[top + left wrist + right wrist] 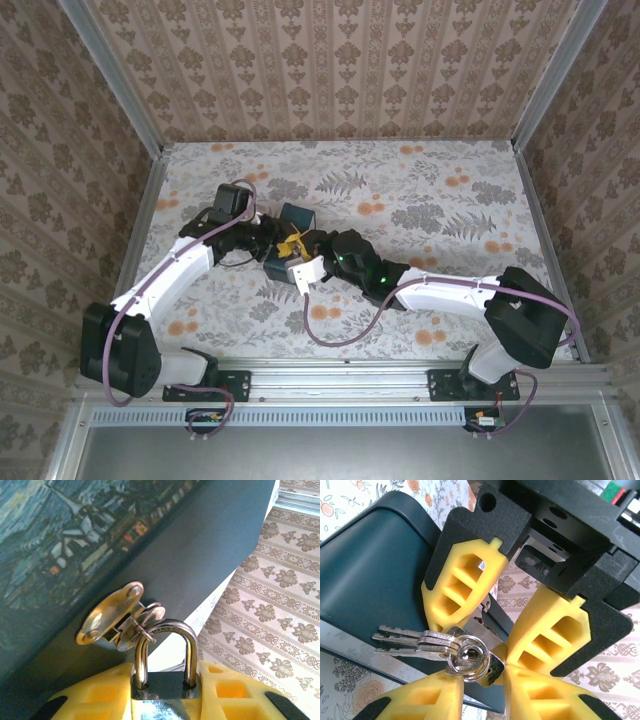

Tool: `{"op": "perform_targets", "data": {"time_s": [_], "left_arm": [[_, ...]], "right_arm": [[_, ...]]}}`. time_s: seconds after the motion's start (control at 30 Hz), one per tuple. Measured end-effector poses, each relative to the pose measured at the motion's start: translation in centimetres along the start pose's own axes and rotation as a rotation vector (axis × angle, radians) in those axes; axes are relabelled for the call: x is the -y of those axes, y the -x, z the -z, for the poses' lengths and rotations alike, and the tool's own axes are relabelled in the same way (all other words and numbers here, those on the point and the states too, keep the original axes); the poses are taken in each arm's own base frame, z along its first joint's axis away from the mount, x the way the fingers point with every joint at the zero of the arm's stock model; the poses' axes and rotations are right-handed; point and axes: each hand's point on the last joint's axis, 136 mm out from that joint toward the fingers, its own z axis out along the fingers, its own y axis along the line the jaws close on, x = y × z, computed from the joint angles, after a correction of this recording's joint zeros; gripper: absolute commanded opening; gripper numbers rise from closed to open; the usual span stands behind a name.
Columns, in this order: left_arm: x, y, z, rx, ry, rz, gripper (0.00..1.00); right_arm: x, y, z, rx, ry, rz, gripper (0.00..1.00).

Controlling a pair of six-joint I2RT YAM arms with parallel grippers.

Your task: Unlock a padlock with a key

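Where one padlock (162, 687) sits, three keys (400, 640) splay beside.

Robot test booth — wallpapered walls (340, 70), aluminium frame (340, 373).

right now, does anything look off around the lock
Nothing broken or spilled. The spare keys hang down from the ring in front of the blue box. The padlock, clamped in the left gripper, has its shackle seated in both holes through the box's hasp.
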Motion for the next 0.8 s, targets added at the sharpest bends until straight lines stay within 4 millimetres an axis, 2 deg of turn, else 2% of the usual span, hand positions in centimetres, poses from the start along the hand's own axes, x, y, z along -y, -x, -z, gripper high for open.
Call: {"op": "perform_targets", "data": {"time_s": [0.3,0.53,0.8], "left_arm": [[-0.2,0.0,0.0,0.0,0.004,0.019,0.0],[-1.4,0.0,-0.5,-0.006,0.022,0.059,0.0],[-2.0,0.2,-0.7,-0.001,0.036,0.083,0.0]], "right_arm": [[-0.1,0.3,0.1,-0.012,-0.001,0.038,0.25],[-1.2,1.4,0.1,0.002,0.03,0.098,0.25],[-2.0,1.4,-0.2,-0.015,0.042,0.148,0.2]]}}
